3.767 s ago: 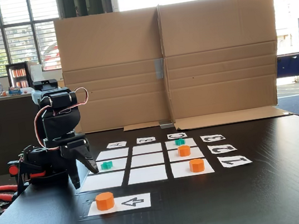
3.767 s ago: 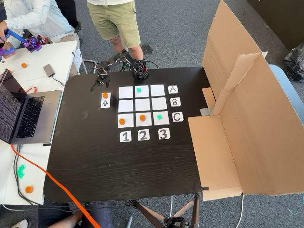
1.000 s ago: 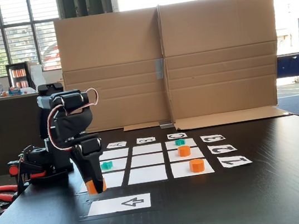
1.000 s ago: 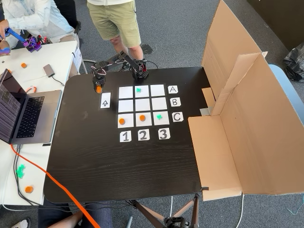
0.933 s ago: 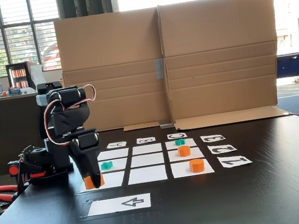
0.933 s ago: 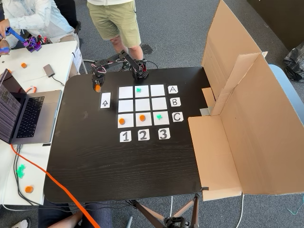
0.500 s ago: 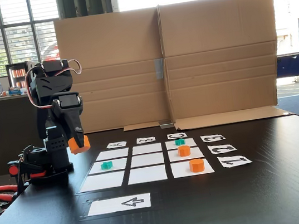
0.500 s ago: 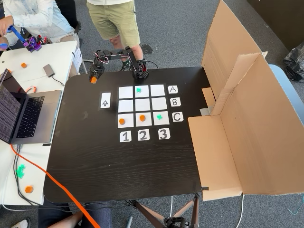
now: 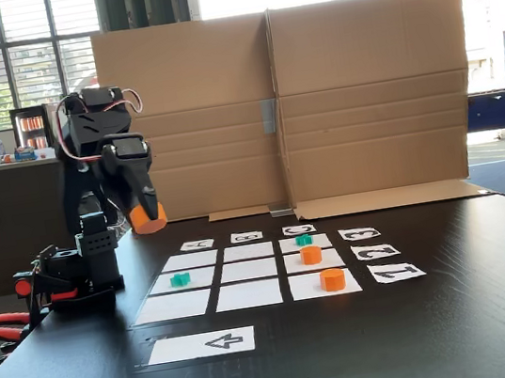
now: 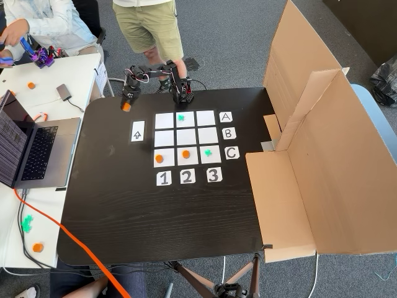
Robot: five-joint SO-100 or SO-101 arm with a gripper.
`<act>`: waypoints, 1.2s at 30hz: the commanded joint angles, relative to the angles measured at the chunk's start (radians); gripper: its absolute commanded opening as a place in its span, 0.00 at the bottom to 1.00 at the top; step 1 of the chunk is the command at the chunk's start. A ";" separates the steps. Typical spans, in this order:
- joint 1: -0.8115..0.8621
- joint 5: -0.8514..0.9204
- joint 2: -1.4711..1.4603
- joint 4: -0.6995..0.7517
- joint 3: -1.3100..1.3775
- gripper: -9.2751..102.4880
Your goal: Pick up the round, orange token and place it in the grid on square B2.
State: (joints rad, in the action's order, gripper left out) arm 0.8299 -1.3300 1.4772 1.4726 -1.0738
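Change: the gripper [image 9: 148, 220] has swung a little toward the grid since half a second ago, the round, orange token [image 9: 149, 221] clamped between its fingers and carried well above the table.
Side fixed view, surroundings: two look-alike orange tokens [image 9: 311, 254] [image 9: 333, 279] sit on the grid's right column, one teal token [image 9: 304, 239] behind them, another teal token [image 9: 180, 279] on the left column; square B2 [image 9: 247, 270] lies bare.
Side fixed view, token: tilted, flat face turned down and toward the camera.
Side fixed view, setting: black table [image 9: 461, 310], cardboard wall [image 9: 287, 103] behind, windows beyond.
High fixed view, position: the gripper [image 10: 126, 106] holds the token [image 10: 126, 107] off the grid [image 10: 187, 137], near the arrow card [image 10: 137, 131].
High fixed view, surroundings: a laptop [image 10: 25, 149] on a side desk; a person in shorts [image 10: 149, 25] stands behind the arm.
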 commanded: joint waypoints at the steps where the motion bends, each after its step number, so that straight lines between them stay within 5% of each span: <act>1: -0.098 0.011 0.089 -0.009 -0.057 0.08; 18: -0.759 -0.029 0.245 0.071 -0.348 0.08; 36: -0.930 -0.166 -0.215 0.003 -0.337 0.08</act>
State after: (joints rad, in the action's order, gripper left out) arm -0.0982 -1.4803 1.2809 1.4849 -1.4281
